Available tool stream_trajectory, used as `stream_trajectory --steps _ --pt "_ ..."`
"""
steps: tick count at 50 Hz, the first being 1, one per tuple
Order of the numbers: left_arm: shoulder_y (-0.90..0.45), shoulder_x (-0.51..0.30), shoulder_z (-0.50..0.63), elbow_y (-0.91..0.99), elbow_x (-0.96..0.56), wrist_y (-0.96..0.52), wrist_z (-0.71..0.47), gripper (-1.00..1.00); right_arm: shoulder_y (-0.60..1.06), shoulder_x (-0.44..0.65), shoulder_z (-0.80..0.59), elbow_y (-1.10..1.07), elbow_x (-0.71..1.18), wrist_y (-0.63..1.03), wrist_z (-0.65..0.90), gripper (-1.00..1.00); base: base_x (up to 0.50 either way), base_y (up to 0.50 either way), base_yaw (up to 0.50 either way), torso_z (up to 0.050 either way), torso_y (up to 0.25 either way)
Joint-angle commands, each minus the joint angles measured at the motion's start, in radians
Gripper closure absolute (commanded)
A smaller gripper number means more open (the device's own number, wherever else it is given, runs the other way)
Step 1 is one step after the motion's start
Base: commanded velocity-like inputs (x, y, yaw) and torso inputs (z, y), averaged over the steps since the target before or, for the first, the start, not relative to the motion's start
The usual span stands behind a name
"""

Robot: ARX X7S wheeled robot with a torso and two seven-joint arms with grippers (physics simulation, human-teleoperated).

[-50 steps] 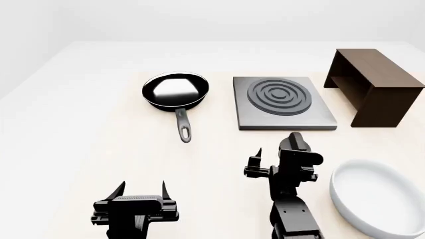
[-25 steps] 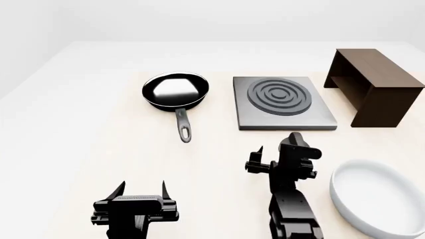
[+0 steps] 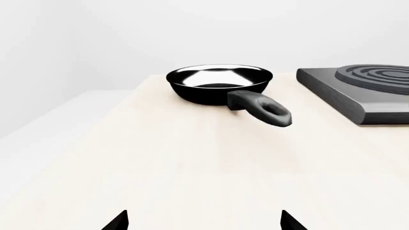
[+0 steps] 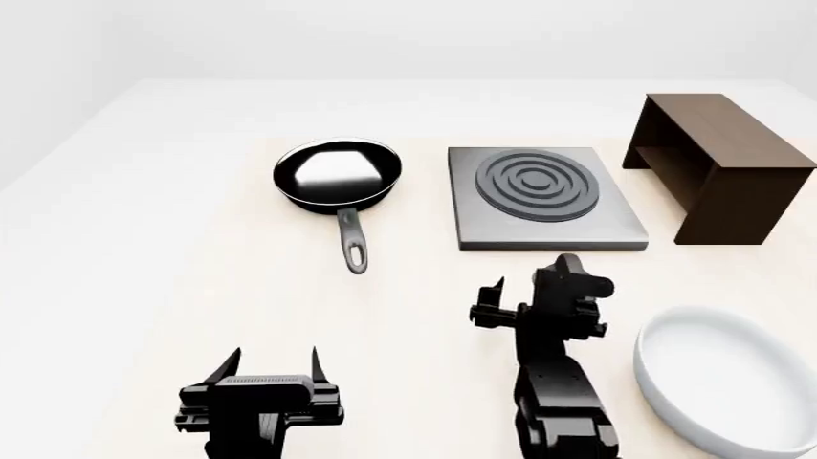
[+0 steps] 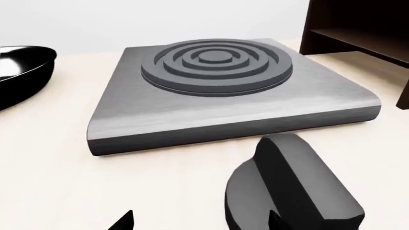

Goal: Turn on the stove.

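Note:
The stove (image 4: 542, 196) is a flat grey plate with dark burner rings at the table's back right. It fills the right wrist view (image 5: 223, 96). Its black round knob with a lever (image 5: 288, 191) sits on the table just in front of the plate. My right gripper (image 4: 530, 287) is open, its fingers side by side, right at the knob. In the right wrist view (image 5: 198, 221) one fingertip (image 5: 276, 221) lies against the knob's side. The head view hides the knob behind this gripper. My left gripper (image 4: 274, 361) is open and empty at the front left, also shown in the left wrist view (image 3: 203, 223).
A black frying pan (image 4: 337, 177) lies left of the stove, handle toward me; it also shows in the left wrist view (image 3: 217, 84). A dark brown box-shelf (image 4: 715, 163) stands right of the stove. A white bowl (image 4: 721, 378) sits at the front right, beside my right arm.
My right gripper has shifted slightly left and forward near the knob. The left arm has not moved.

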Motion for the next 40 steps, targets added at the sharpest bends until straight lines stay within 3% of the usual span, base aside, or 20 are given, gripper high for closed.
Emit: stream_trajectory --steps 1,40 --pt "0.011 0.006 -0.008 0.013 0.002 0.025 0.02 -1.0 0.006 -0.012 -0.003 -0.001 -0.007 0.015 -0.002 -1.0 0.0 0.0 0.0 0.0 0.0" --pt "0.006 -0.004 0.007 0.008 -0.009 0.034 0.005 -1.0 0.05 -0.013 -0.043 0.0 0.046 0.073 0.026 -1.0 0.0 0.0 0.0 0.0 0.0"
